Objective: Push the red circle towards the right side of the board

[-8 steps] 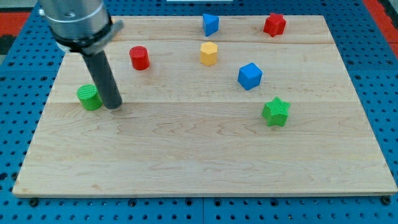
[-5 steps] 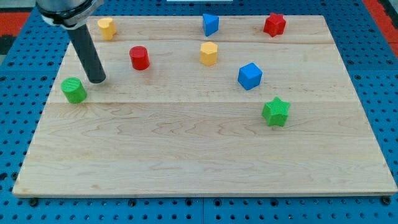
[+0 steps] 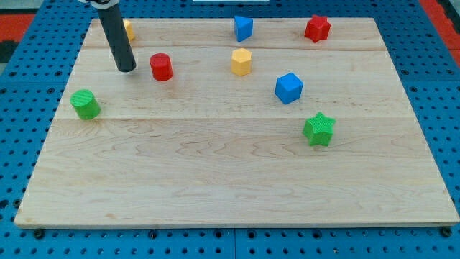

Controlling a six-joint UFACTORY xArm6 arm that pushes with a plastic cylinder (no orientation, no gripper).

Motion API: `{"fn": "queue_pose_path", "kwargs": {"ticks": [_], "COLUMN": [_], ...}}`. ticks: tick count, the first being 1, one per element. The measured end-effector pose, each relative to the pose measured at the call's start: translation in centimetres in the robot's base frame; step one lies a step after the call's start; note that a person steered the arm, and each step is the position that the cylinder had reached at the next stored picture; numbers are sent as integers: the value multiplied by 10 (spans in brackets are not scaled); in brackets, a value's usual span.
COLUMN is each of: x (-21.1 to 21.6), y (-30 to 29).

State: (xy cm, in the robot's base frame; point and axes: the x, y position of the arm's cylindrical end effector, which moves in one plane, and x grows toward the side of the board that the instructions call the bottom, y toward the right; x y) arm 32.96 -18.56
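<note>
Nearest the bottom of the frame the wooden board (image 3: 237,194) lies bare; a little higher, toward the right, sits the green star (image 3: 318,129), and at the left edge the green cylinder (image 3: 85,104); above the star rests the blue cube (image 3: 289,88). Further up, in the upper left, the red circle (image 3: 161,67) stands alone, with my tip (image 3: 126,69) planted just beside it on its left, near but apparently not touching; that placing looks deliberate, since a push from there would drive the block toward the right side. The rod has no jaws and holds nothing. Right of the red circle sits the yellow hexagon (image 3: 241,62), roughly in its path. Farthest back: a yellow block (image 3: 128,29) half hidden behind the rod, the blue block (image 3: 243,28), the red star (image 3: 317,28).
</note>
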Motion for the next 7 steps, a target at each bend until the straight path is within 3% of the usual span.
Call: {"fn": "queue_pose_path", "kwargs": {"ticks": [1, 6, 7], "x": [0, 2, -9], "y": [4, 218, 187]}}
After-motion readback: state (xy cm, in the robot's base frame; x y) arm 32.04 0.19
